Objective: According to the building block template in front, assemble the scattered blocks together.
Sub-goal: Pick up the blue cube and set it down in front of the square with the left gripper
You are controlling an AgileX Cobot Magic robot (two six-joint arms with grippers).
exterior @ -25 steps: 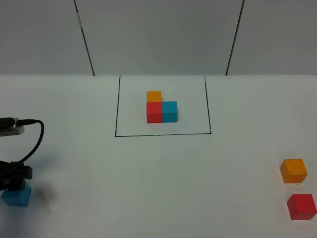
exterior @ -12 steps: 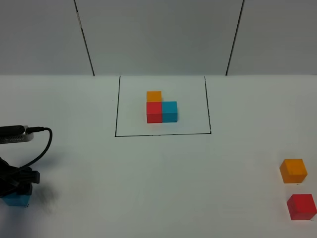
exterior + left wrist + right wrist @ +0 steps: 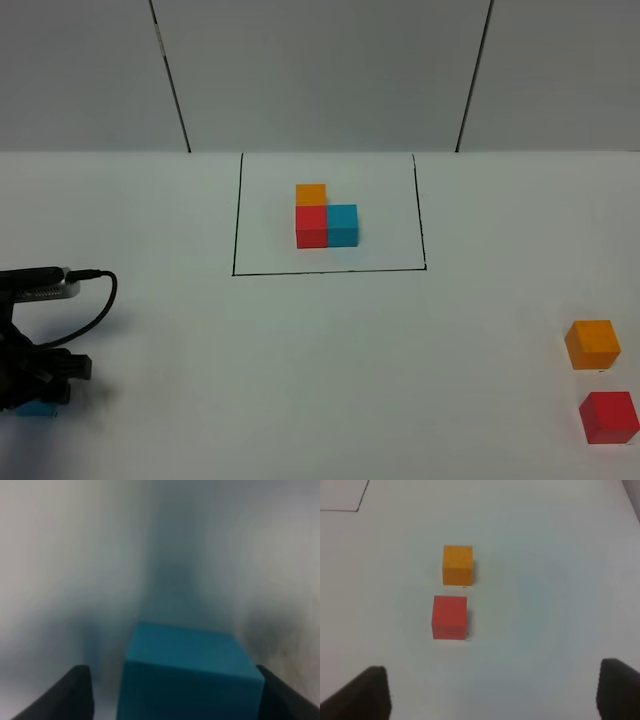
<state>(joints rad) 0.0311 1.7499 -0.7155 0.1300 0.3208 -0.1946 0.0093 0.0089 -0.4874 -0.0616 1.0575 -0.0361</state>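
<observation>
The building block template (image 3: pixel 327 218) is an orange, red and cyan trio inside a black drawn rectangle at the table's far middle. The scattered cyan cube (image 3: pixel 38 408) lies at the near left, mostly hidden under my left gripper (image 3: pixel 36 378). In the left wrist view the cyan cube (image 3: pixel 187 675) sits between the open fingers (image 3: pixel 75 695), with a gap showing on one side. The scattered orange cube (image 3: pixel 592 344) and red cube (image 3: pixel 609 417) lie at the near right. In the right wrist view they lie ahead of my right gripper (image 3: pixel 495 695), orange (image 3: pixel 457 565) beyond red (image 3: pixel 449 617). That gripper is open and empty.
The white table (image 3: pixel 320 350) ends at a grey back wall (image 3: pixel 320 70) with two dark seams. A black cable (image 3: pixel 95 300) loops from the left arm over the table at the left edge.
My left arm has come down and toward the near edge over the cyan cube, which now shows only as a sliver in the high view. The other cubes have not moved.
</observation>
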